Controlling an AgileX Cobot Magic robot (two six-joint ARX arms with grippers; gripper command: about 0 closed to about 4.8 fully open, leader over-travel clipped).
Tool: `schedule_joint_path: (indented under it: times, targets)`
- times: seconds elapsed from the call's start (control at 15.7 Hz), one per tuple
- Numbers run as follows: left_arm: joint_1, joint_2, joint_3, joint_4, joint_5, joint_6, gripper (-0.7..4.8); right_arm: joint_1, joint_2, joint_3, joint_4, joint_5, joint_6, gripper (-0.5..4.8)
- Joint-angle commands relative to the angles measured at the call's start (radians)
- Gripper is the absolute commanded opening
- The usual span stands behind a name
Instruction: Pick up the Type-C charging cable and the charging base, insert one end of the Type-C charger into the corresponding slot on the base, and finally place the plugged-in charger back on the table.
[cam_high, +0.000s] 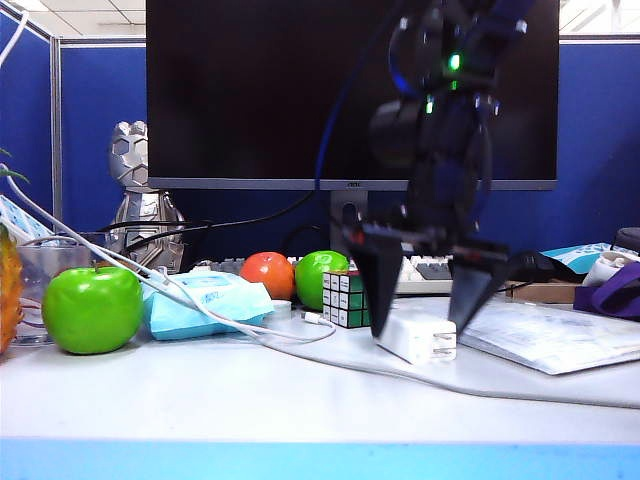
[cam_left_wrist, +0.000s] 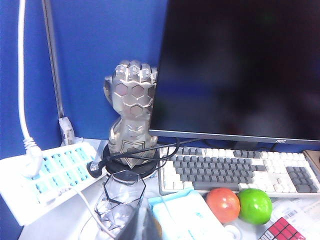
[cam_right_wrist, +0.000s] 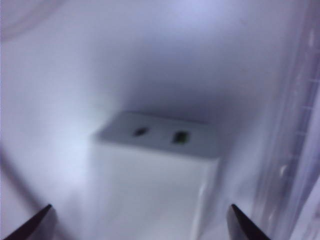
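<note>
**Right end effector spread over the charging base**

My right end effector (cam_high: 420, 300) hangs low over the surface (cam_high: 300, 400), its two dark fingers spread wide, one on either side of the charging base (cam_high: 418, 337). In the exterior view both fingertips sit beside the base with gaps visible, so I am not gripping it. My right wrist view, blurred, shows the charging base (cam_right_wrist: 160, 170) lying between my two fingertips (cam_right_wrist: 30, 226), its slotted face in view, both tips clear of its sides.

The charging base lies on the surface just to the right of the Rubik's cube (cam_high: 346, 297). The Type-C charging cable (cam_high: 290, 335) trails over the surface to the left of the cube, one plug end lying just beside the cube's lower left corner, apart from the base.

My left end effector is not clearly seen in any view; it is pressed together. Its wrist camera looks out at the keyboard (cam_left_wrist: 235, 170), the monitor (cam_left_wrist: 240, 70) and a silver gauntlet figure (cam_left_wrist: 131, 115).
</note>
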Motion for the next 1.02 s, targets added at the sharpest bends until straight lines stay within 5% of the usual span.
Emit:
schedule_joint_path:
  times: [0.06, 0.32, 0.38, 0.45, 0.76, 1.02]
  targets:
    - [0.000, -0.002, 0.003, 0.018, 0.000, 0.000, -0.06, 0.001, 0.034, 0.003, 0.007, 0.006, -0.011, 4.41]
    - [0.000, -0.002, 0.003, 0.019, 0.000, 0.000, -0.06, 0.034, 0.045, 0.003, 0.015, 0.053, -0.022, 4.25]
    - [0.000, -0.002, 0.003, 0.019, 0.000, 0.000, -0.06, 0.048, 0.045, 0.003, 0.016, 0.064, -0.034, 3.31]
    - [0.000, -0.002, 0.003, 0.019, 0.000, 0.000, -0.06, 0.080, 0.045, 0.003, 0.012, 0.096, -0.048, -0.30]
    - [-0.026, -0.002, 0.003, 0.014, 0.049, -0.001, -0.06, 0.144, -0.005, 0.067, -0.088, 0.110, -0.115, -0.07]
    - [-0.115, 0.033, 0.003, 0.012, 0.071, -0.004, -0.06, 0.123, -0.251, 0.087, 0.000, 0.109, -0.116, -0.06]
